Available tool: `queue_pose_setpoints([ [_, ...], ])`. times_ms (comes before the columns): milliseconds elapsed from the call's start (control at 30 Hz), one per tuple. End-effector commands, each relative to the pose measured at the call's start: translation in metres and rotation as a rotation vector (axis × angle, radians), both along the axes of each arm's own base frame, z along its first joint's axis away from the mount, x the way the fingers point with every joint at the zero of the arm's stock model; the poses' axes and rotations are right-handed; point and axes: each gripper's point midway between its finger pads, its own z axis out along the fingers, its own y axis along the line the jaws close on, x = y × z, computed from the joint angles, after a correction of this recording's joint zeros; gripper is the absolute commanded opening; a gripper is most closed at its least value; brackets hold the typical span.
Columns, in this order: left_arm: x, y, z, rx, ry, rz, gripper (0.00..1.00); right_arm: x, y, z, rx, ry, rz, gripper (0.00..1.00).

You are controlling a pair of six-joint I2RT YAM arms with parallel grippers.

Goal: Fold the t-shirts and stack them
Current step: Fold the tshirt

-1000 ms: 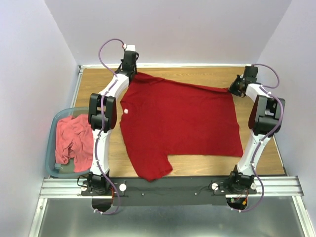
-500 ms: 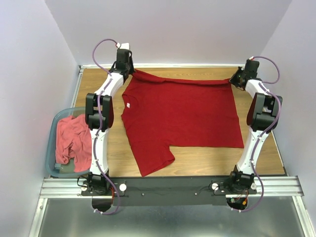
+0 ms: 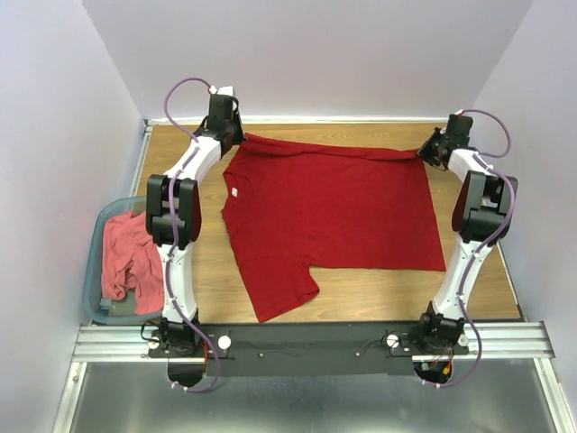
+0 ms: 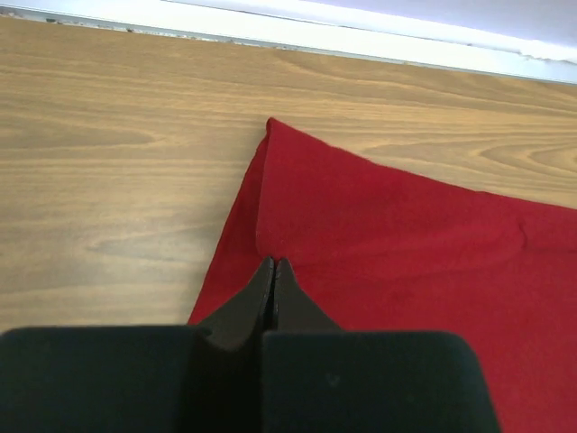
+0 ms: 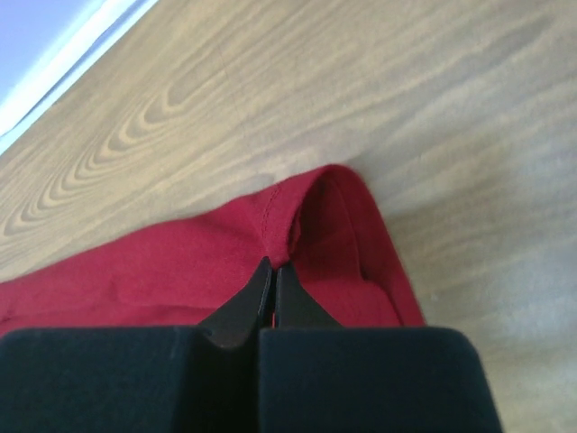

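- Pinching with left gripper (image 4: 273, 262) and right gripper (image 5: 272, 263), both clamped on crimson t-shirt (image 3: 334, 212) far corners.
- Handling as light, limp cloth; likely gripping best at hems and corners.

The big shirt (image 3: 334, 212) is dark red with a white tag (image 3: 232, 192). The other shirt (image 3: 126, 257) is pink. The table (image 3: 207, 263) is brown with wavy lines.
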Motion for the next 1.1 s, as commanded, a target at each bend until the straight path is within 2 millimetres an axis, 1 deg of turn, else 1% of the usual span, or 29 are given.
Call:
queue_pose_setpoints([
  [0,-0.018,-0.002,0.036,-0.053,-0.029,-0.008,0.0,-0.011,0.002,0.032,0.026,-0.033,-0.006,0.01],
  [33,-0.024,-0.007,0.039,-0.072,-0.024,-0.029,0.0,-0.015,0.003,0.03,0.032,-0.024,-0.005,0.0],
  [67,-0.032,-0.009,0.036,-0.087,-0.007,-0.038,0.0,-0.018,0.003,0.032,0.033,-0.021,-0.007,0.01],
  [100,-0.035,-0.009,0.028,-0.088,0.01,-0.034,0.0,-0.02,0.005,0.033,0.033,-0.021,-0.005,0.01],
  [133,-0.039,-0.009,0.032,-0.095,0.009,-0.034,0.0,-0.023,0.005,0.033,0.032,-0.016,-0.006,0.01],
  [167,-0.046,-0.007,0.023,-0.095,0.033,-0.029,0.0,-0.028,0.005,0.029,0.034,-0.003,-0.009,0.0],
  [200,-0.05,-0.007,0.023,-0.097,0.035,-0.027,0.0,-0.03,0.004,0.035,0.027,-0.011,-0.012,0.0],
  [233,-0.053,-0.006,0.029,-0.1,0.025,-0.025,0.0,-0.033,0.004,0.035,0.022,-0.009,-0.012,0.01],
  [267,-0.06,-0.006,0.023,-0.101,0.042,-0.025,0.0,-0.035,0.004,0.035,0.019,-0.005,-0.013,0.01],
  [300,-0.063,-0.006,0.024,-0.108,0.045,-0.028,0.0,-0.038,0.004,0.035,0.019,0.001,-0.012,0.01],
  [333,-0.068,-0.009,0.03,-0.12,0.04,-0.033,0.0,-0.04,0.004,0.041,0.016,-0.007,-0.017,0.01],
  [367,-0.071,-0.009,0.031,-0.127,0.041,-0.038,0.0,-0.042,0.004,0.044,0.014,-0.011,-0.018,0.0],
  [400,-0.077,-0.012,0.026,-0.137,0.058,-0.05,0.0,-0.046,0.004,0.042,0.014,-0.002,-0.022,0.01],
  [433,-0.081,-0.012,0.031,-0.144,0.051,-0.054,0.0,-0.048,0.005,0.043,0.013,-0.002,-0.022,0.01],
  [467,-0.087,-0.013,0.028,-0.149,0.063,-0.055,0.0,-0.05,0.005,0.05,0.008,-0.012,-0.021,0.01],
  [500,-0.09,-0.014,0.029,-0.158,0.067,-0.063,0.0,-0.053,0.003,0.051,-0.004,-0.008,-0.029,0.01],
  [533,-0.094,-0.014,0.036,-0.164,0.061,-0.062,0.0,-0.057,0.002,0.055,-0.016,-0.006,-0.033,0.01],
  [600,-0.102,-0.014,0.037,-0.171,0.068,-0.063,0.0,-0.061,-0.002,0.058,-0.041,-0.002,-0.044,0.01],
  [633,-0.105,-0.016,0.047,-0.184,0.051,-0.073,0.0,-0.066,-0.003,0.056,-0.05,0.01,-0.046,0.01],
  [667,-0.108,-0.017,0.048,-0.191,0.055,-0.078,0.0,-0.068,-0.004,0.057,-0.059,0.013,-0.049,0.01],
  [700,-0.109,-0.019,0.053,-0.202,0.048,-0.083,0.0,-0.07,-0.006,0.061,-0.068,0.008,-0.055,0.01],
  [767,-0.113,-0.024,0.066,-0.223,0.033,-0.112,0.0,-0.073,-0.007,0.06,-0.078,0.017,-0.055,0.01],
  [800,-0.115,-0.026,0.076,-0.234,0.019,-0.122,0.0,-0.075,-0.008,0.062,-0.089,0.017,-0.06,0.01],
  [867,-0.118,-0.027,0.085,-0.243,0.008,-0.133,0.0,-0.078,-0.01,0.064,-0.1,0.019,-0.067,0.01],
  [900,-0.122,-0.028,0.084,-0.25,0.014,-0.137,0.0,-0.08,-0.013,0.068,-0.114,0.015,-0.078,0.01],
  [967,-0.131,-0.029,0.085,-0.264,0.02,-0.142,0.0,-0.086,-0.017,0.068,-0.138,0.025,-0.094,0.01],
  [1000,-0.136,-0.031,0.09,-0.278,0.016,-0.148,0.0,-0.088,-0.019,0.069,-0.148,0.027,-0.098,0.01],
  [1033,-0.142,-0.032,0.085,-0.285,0.031,-0.156,0.0,-0.092,-0.021,0.067,-0.158,0.038,-0.107,0.01],
  [1067,-0.143,-0.031,0.089,-0.287,0.021,-0.157,0.0,-0.092,-0.021,0.068,-0.16,0.035,-0.107,0.01],
])
